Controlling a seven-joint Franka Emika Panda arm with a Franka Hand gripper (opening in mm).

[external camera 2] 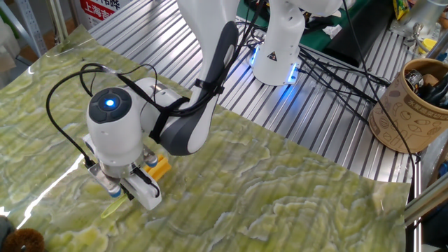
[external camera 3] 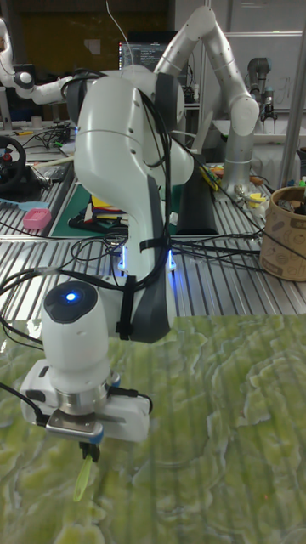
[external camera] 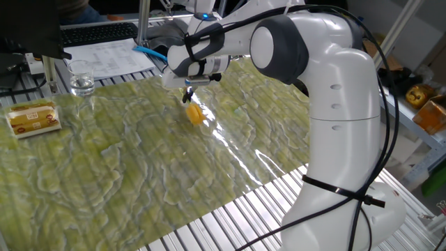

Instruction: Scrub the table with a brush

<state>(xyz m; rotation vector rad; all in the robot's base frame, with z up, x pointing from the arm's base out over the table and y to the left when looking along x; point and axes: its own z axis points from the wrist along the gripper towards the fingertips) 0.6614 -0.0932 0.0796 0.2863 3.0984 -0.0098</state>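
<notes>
The brush has an orange-yellow bristle head (external camera: 196,115) that rests on the glossy yellow-green marbled sheet (external camera: 125,153) covering the slatted metal table (external camera: 230,216). My gripper (external camera: 187,95) points down over it, shut on the thin pale handle. In the other fixed view the bristle head (external camera 2: 159,166) shows behind the gripper (external camera 2: 126,197), and the handle's tip (external camera 2: 112,208) sticks out in front, low over the sheet. In the tall fixed view the handle (external camera 3: 82,480) hangs below the gripper (external camera 3: 87,448) and the bristle head is hidden.
A yellow-labelled packet (external camera: 33,117) lies at the sheet's left edge, with a drinking glass (external camera: 81,81) and papers (external camera: 104,56) behind it. A brown cup of tools (external camera 2: 406,105) stands on the slats near the arm's base (external camera 2: 280,49). A dark round object (external camera 2: 24,240) sits at the corner.
</notes>
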